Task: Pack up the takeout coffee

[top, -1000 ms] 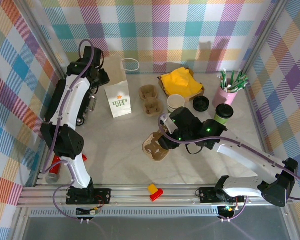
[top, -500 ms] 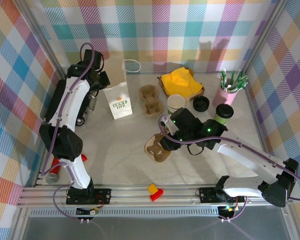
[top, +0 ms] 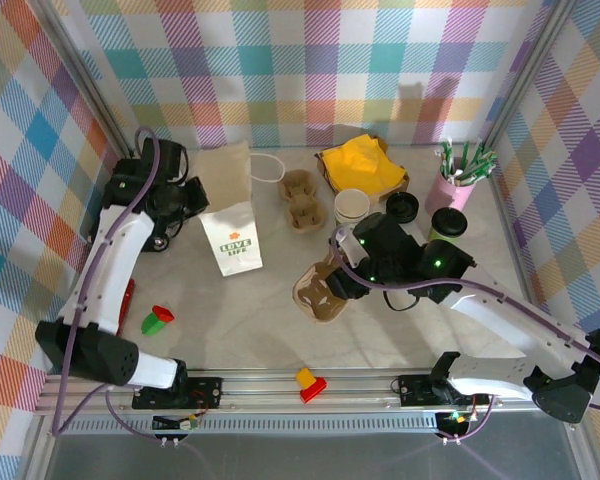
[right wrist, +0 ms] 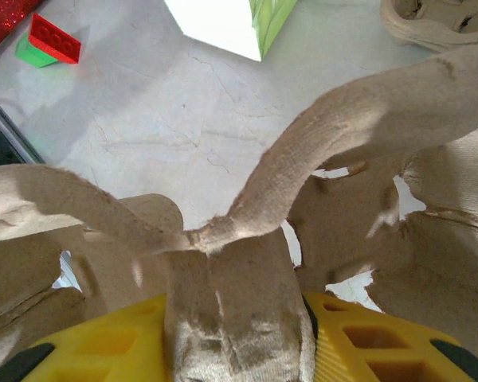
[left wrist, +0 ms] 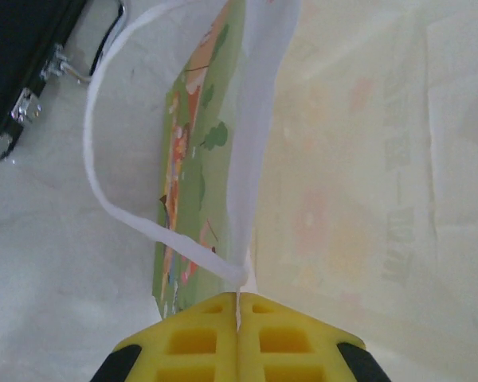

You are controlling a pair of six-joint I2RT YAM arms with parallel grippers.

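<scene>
Walls (top: 380,60): pastel multicolour plaid. Worktop (top: 230,320): pale grey, marble veining. Bag (top: 230,235): white, green lettering, orange logo, green-orange side print. Near carrier (top: 318,292) and far carrier (top: 302,198): brown pulp. Napkins (top: 360,162): yellow. Coffee cup (top: 447,225): green, black lid. Straw cup (top: 450,190): pink, with green-white straws. Bricks (top: 158,320): red and green. Left end effector (left wrist: 238,306) and right end effector (right wrist: 235,310): yellow fingers.

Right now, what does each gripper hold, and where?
Left gripper: the paper bag, by its top rim. Right gripper: the cardboard cup carrier, by its centre ridge.

Green "LOVE LIFE" lettering on the front of the white paper bag (top: 232,240)
</scene>
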